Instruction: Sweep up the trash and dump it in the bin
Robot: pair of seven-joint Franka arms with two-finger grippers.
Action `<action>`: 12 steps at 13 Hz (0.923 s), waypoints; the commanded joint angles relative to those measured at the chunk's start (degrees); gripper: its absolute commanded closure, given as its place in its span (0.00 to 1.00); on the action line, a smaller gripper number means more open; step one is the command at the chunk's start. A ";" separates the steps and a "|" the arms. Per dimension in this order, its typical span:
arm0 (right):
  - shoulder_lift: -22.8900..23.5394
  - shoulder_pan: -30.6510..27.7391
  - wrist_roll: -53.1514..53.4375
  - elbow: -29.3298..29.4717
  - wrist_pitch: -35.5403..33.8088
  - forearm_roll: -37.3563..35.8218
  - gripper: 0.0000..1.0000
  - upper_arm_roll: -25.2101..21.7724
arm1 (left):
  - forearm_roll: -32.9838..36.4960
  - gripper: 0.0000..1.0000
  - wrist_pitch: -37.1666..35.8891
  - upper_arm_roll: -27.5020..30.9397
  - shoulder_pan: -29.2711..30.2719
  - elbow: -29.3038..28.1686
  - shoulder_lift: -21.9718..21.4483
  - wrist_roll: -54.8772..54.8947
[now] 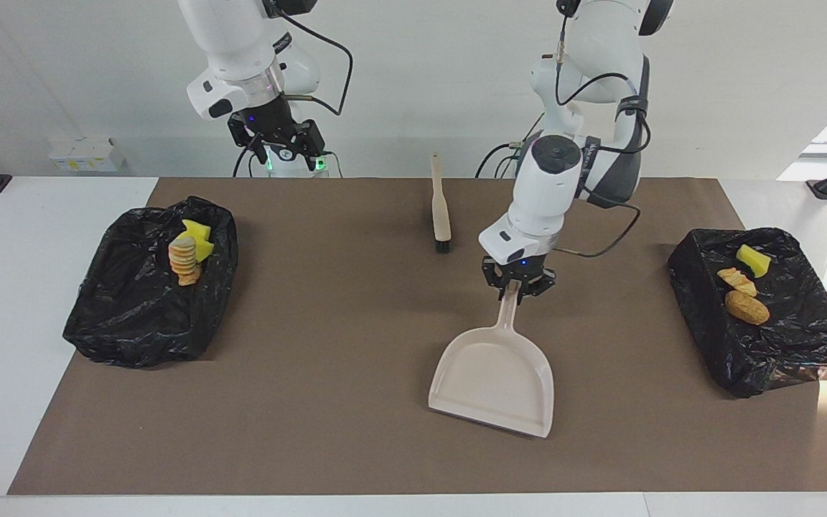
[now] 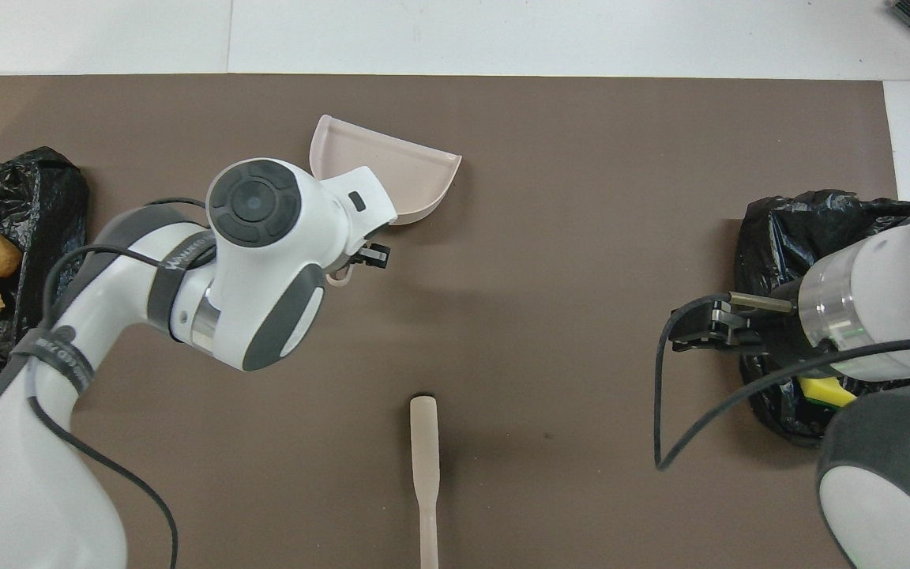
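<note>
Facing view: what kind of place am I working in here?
Likely a robotics lab bench: two arms at a white table with a brown mat, black-lined bins staged on it and a dustpan held over it.

Open brown mat [image 1: 313, 402] across the middle, bare from the brush [image 1: 441, 208] out to each bin. Blocked near the centre by the dustpan [image 1: 494, 377], held up off the mat, its handle clamped in the left gripper [image 1: 520, 286], with the left arm reaching low over the mat above it. Brush lying just beside that arm, nearer the robots than the pan. Walled at either end of the table by two black-lined bins [image 1: 148, 301] [image 1: 765, 316], scraps inside. Right gripper [image 1: 281, 143] raised by its base, clear of the mat.
</note>
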 commanded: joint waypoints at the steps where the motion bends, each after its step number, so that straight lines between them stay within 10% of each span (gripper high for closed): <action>1: 0.67 -0.75 -3.53 1.89 -1.33 -1.02 0.00 -0.28 | -0.79 1.00 7.65 1.34 -5.66 -4.19 0.97 -11.15; 4: 0.93 -1.63 -6.79 2.16 -0.72 -1.02 0.00 -0.81 | -0.70 0.99 10.85 1.43 -8.75 -7.98 0.44 -20.49; 5: 1.02 -2.33 -7.58 2.51 -0.80 -1.37 0.00 -1.24 | -0.70 0.63 10.75 1.35 -9.28 -8.94 0.00 -20.77; 6: 1.63 -2.94 -9.15 3.21 -0.89 -1.46 0.00 -1.42 | -0.70 0.01 10.31 1.35 -9.38 -9.82 -0.26 -20.86; 12: 4.62 0.46 -16.11 8.92 -0.54 -6.63 0.00 -6.77 | -0.09 0.00 0.31 2.05 -4.38 -6.07 -4.75 -18.41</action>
